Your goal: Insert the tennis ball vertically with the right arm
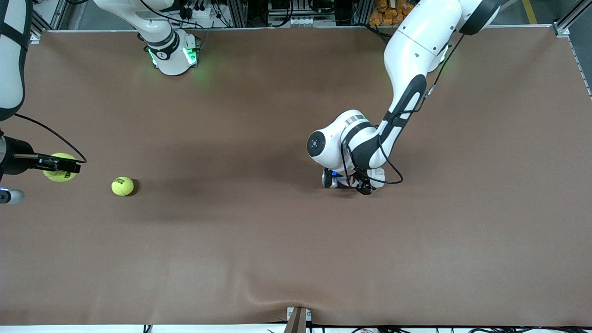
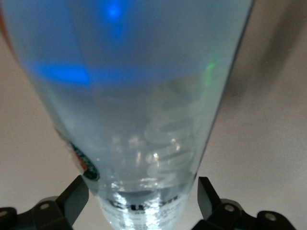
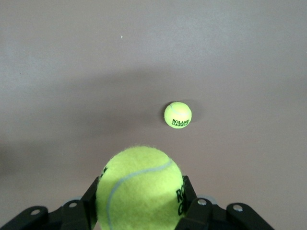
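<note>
My right gripper point(image 1: 62, 165) is up over the right arm's end of the table, shut on a yellow-green tennis ball point(image 1: 58, 175). In the right wrist view the held ball point(image 3: 139, 191) fills the gap between the right gripper's point(image 3: 140, 189) black fingers. A second tennis ball point(image 1: 122, 186) lies loose on the brown table, also seen as the loose ball point(image 3: 178, 115). My left gripper point(image 1: 352, 183) is low over the middle of the table. In the left wrist view a clear plastic container point(image 2: 139, 120) stands between the open left gripper's point(image 2: 142, 191) fingers, which sit close to its walls.
The brown table cover point(image 1: 296, 259) has a wrinkle near its front edge. The left arm point(image 1: 407, 69) reaches in over the middle and hides most of the container in the front view. The right arm's base point(image 1: 171, 51) stands at the table's back edge.
</note>
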